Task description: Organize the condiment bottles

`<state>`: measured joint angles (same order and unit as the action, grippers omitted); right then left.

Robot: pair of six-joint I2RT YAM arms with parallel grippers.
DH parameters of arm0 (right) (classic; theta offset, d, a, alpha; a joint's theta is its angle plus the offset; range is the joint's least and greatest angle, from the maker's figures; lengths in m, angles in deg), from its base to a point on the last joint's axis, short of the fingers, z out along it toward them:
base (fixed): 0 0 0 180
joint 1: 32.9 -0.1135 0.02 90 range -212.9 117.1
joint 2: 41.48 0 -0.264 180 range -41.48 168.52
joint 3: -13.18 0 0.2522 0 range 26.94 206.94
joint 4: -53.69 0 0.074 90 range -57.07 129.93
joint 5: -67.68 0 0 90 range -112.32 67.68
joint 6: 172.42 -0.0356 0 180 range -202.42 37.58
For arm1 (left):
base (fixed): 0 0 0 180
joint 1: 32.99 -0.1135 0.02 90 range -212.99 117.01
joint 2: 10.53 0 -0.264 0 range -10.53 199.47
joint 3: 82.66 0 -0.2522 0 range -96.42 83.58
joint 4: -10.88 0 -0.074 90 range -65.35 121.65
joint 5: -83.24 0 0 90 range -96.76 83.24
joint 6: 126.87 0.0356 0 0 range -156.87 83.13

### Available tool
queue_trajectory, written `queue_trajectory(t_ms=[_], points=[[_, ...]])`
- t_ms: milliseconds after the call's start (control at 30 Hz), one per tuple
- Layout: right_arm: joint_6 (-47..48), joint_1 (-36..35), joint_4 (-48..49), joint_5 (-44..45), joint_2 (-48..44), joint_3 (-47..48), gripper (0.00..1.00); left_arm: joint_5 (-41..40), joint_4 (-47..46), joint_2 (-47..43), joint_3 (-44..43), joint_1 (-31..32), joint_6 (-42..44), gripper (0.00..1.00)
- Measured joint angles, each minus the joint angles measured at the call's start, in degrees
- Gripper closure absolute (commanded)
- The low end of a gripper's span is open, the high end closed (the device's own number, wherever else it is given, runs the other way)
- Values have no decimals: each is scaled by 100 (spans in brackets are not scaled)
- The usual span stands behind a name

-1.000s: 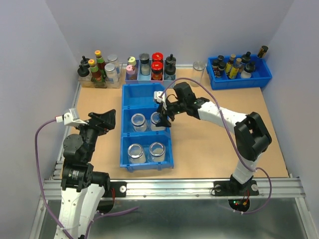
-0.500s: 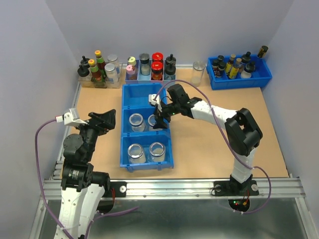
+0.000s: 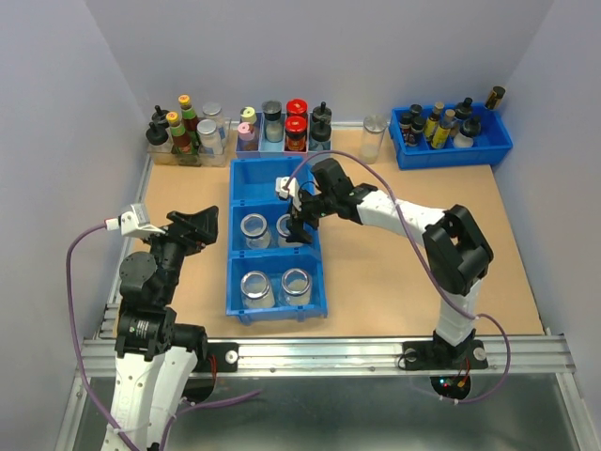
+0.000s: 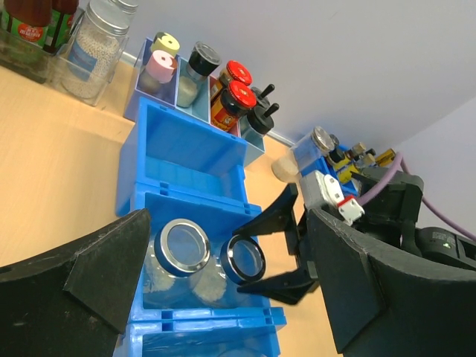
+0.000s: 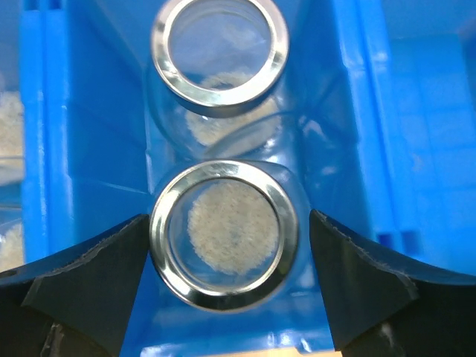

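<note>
Four clear glass jars stand in the blue three-part bin point(image 3: 238, 193): two in the middle compartment point(image 3: 254, 228) and two in the near one point(image 3: 256, 287). A fifth jar with a flat silver lid point(image 3: 374, 132) stands on the table at the back, right of the bin. My right gripper point(image 3: 299, 220) is open, its fingers straddling the right-hand middle jar point(image 5: 223, 236), with the other middle jar point(image 5: 219, 56) beyond it. My left gripper point(image 3: 205, 232) is open and empty, held left of the bin; its view shows both middle jars point(image 4: 178, 245) and the right gripper's fingers point(image 4: 279, 216).
A clear rack of coloured-cap sauce bottles point(image 3: 183, 136) stands back left. A row of red- and pink-lidded spice jars point(image 3: 282, 127) is behind the bin. A blue tray of small dark bottles point(image 3: 451, 133) sits back right. Walls close in on both sides.
My right gripper has moved left and down from beside the bin's right wall to straddle the right-hand middle jar. The left arm has not moved.
</note>
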<state>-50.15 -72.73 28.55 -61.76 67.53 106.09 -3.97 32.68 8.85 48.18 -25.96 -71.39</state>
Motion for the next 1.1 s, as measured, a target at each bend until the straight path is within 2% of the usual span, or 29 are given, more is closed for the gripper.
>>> queue_trajectory(t_ms=[567,700,800,900,1100], points=[[-726,50,-107,1003,-1001,-7,0,2,0,0,0,0,-2,2],[-1425,153,-103,2144,-1064,9,0,2,0,0,0,0,-2,2],[-2076,319,-109,3344,-1034,76,0,9,0,2,0,0,-2,2],[-2820,726,-59,4389,-992,223,0,15,0,7,0,0,-2,1],[-3733,1720,302,5484,-778,531,0,15,0,11,0,0,-2,1]])
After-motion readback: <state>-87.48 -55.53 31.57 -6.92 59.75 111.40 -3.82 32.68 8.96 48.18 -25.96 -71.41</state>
